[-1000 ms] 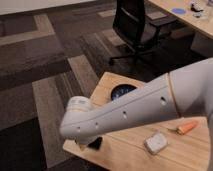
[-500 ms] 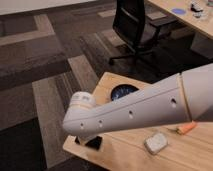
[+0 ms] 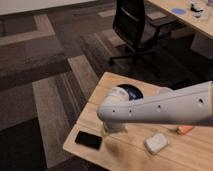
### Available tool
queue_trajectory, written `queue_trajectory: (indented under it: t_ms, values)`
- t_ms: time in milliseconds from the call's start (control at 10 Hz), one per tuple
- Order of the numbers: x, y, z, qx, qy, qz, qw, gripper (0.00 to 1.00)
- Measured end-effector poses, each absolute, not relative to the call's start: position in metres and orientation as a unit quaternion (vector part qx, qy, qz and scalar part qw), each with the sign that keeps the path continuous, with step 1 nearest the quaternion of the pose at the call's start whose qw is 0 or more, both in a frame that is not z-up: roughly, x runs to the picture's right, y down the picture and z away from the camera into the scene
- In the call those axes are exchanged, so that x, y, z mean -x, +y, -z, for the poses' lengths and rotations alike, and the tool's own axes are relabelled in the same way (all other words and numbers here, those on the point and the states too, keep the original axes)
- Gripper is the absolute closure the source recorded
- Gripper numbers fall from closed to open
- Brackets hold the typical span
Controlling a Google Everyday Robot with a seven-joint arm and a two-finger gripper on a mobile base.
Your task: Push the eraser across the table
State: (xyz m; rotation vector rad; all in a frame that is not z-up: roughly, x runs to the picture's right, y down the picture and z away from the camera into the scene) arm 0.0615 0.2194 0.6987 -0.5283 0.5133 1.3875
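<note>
**hand low beside the eraser**

the eraser (image 3: 88, 140) lies flat near the desk's (image 3: 125, 156) left corner. my hand (image 3: 111, 130) hangs low just beside it, on the desk's inner side, set for a sideways shove, i judge. it is open; whether wide or narrow, i cannot tell.

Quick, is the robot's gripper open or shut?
Gripper: open, though how wide cannot be told; it hangs low over the table, beside the eraser, under the arm.
</note>
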Motion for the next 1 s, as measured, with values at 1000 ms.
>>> queue_trajectory:
  t_ms: [1000]
  values:
    - [-0.038,0.257,-0.695,0.229,0.243,-0.585,0.739,0.35]
